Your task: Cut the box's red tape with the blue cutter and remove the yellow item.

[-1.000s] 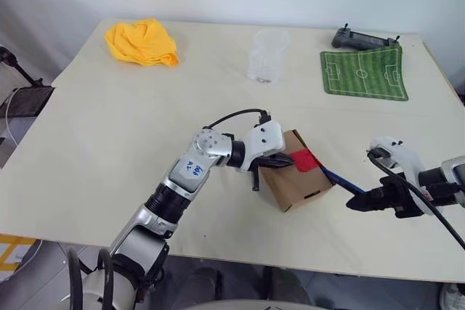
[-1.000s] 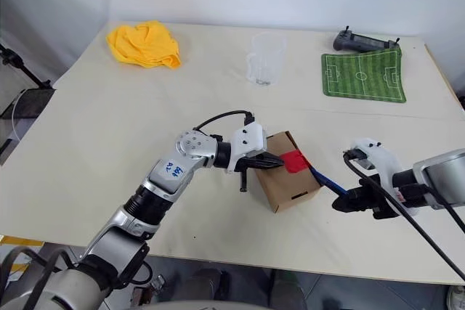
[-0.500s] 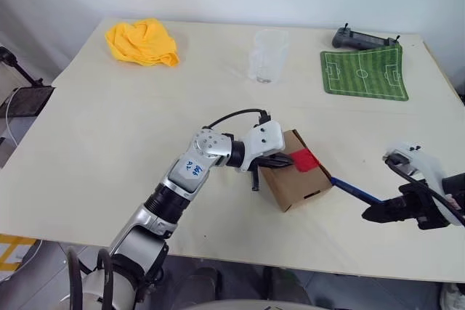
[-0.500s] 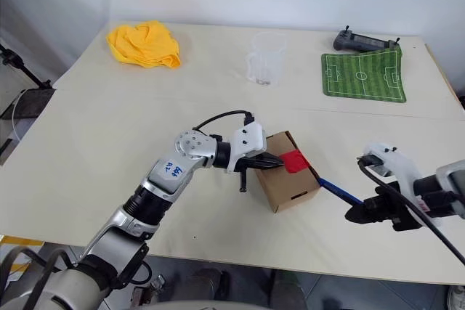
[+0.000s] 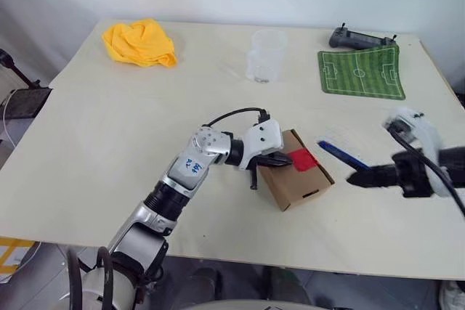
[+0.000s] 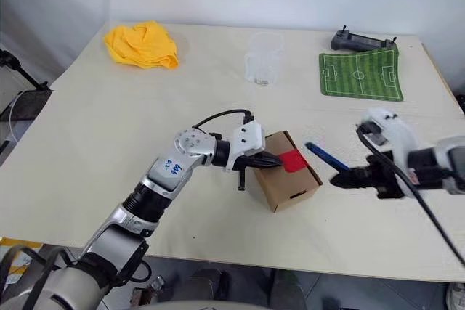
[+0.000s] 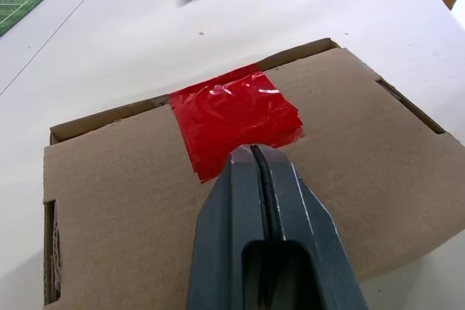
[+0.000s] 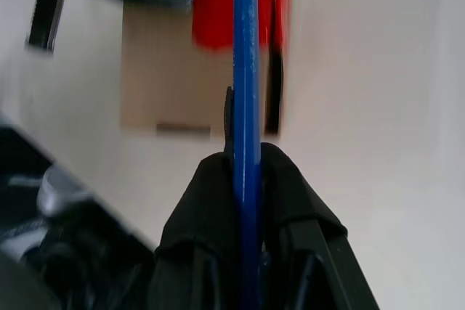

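Observation:
The brown box [image 5: 294,179] sits near the table's front edge with the red tape [image 5: 304,158] on its top face. My left gripper [image 7: 252,152] is shut, its tips resting on the box top at the near edge of the red tape [image 7: 236,117]. My right gripper [image 5: 360,178] hangs to the right of the box, shut on the blue cutter [image 5: 338,152]. The cutter's free end points toward the box's right edge, a little apart from the tape. In the right wrist view the blue cutter [image 8: 245,70] runs straight out over the red tape [image 8: 214,5]. The yellow item is in plain view.
A crumpled yellow cloth [image 5: 140,41] lies at the far left. A clear cup [image 5: 266,56] stands at the far middle. A green football-field mat [image 5: 361,72] and a black controller [image 5: 360,37] lie at the far right. The table edge [image 5: 218,258] runs close below the box.
My right gripper drew back to the right with the blue cutter, then rose and swung it back toward the box. The left gripper and the box have not moved.

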